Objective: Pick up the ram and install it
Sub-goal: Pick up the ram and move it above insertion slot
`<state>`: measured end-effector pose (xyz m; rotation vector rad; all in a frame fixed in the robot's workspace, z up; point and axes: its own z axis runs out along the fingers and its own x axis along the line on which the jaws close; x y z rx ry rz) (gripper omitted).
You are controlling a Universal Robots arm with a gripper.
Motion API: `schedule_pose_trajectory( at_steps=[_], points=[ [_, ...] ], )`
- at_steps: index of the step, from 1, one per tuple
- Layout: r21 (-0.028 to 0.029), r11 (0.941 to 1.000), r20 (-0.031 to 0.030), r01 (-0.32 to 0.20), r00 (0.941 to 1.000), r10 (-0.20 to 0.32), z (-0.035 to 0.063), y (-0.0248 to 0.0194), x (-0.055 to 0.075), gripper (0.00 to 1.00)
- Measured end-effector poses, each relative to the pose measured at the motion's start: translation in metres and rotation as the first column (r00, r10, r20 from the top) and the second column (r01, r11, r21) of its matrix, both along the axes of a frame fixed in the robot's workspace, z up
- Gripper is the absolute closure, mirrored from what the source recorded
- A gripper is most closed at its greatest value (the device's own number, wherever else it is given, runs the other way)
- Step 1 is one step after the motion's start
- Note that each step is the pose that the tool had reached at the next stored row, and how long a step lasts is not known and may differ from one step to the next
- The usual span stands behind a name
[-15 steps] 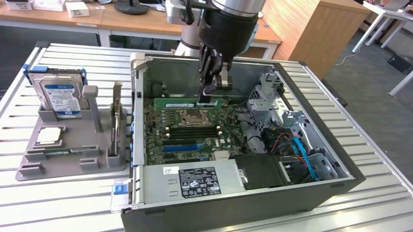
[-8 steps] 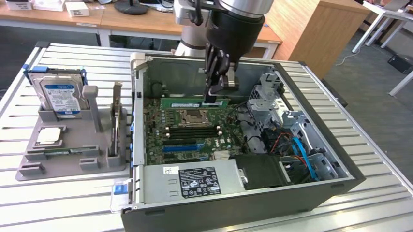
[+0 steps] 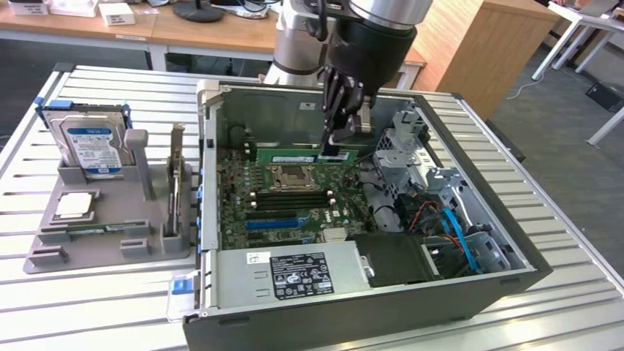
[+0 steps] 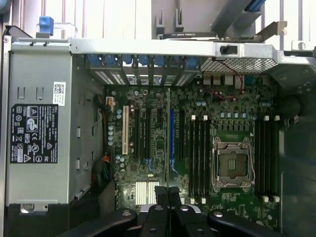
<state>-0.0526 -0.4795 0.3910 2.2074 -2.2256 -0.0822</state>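
We see: ram (image 3: 289, 157) green, white-labelled; motherboard (image 3: 239, 212) green with one blue slot (image 3: 271, 221); gripper (image 3: 332, 151) black; power supply (image 3: 244, 281) grey, sticker (image 3: 297, 276) black; cables (image 3: 454, 228) blue; drive (image 3: 93, 146) blue-framed; tray (image 3: 98, 245) grey; table (image 3: 98, 307) pale, striped.

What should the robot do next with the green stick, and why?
Probably move it sideways to line up over a memory slot, then ease it straight down, slowly. The jaws are shut on the ram, which sits level well above the motherboard, not yet lined up with a memory slot, seemingly not pushed in yet.
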Motion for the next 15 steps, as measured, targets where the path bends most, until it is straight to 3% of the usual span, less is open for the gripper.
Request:
schedule_pose_trajectory(
  at_steps=[4, 10, 15],
  points=[
    [-0.0002, 1.0000, -0.0007, 0.000, 1.0000, 0.000, 0.0001, 0.0000, 0.0073, 0.89],
    [0.0003, 1.0000, -0.0006, 0.000, 1.0000, 0.000, -0.0002, 0.0002, 0.0077, 0.89],
    [-0.0001, 1.0000, -0.0007, 0.000, 1.0000, 0.000, -0.0008, 0.0049, 0.0076, 0.89]
  ],
)
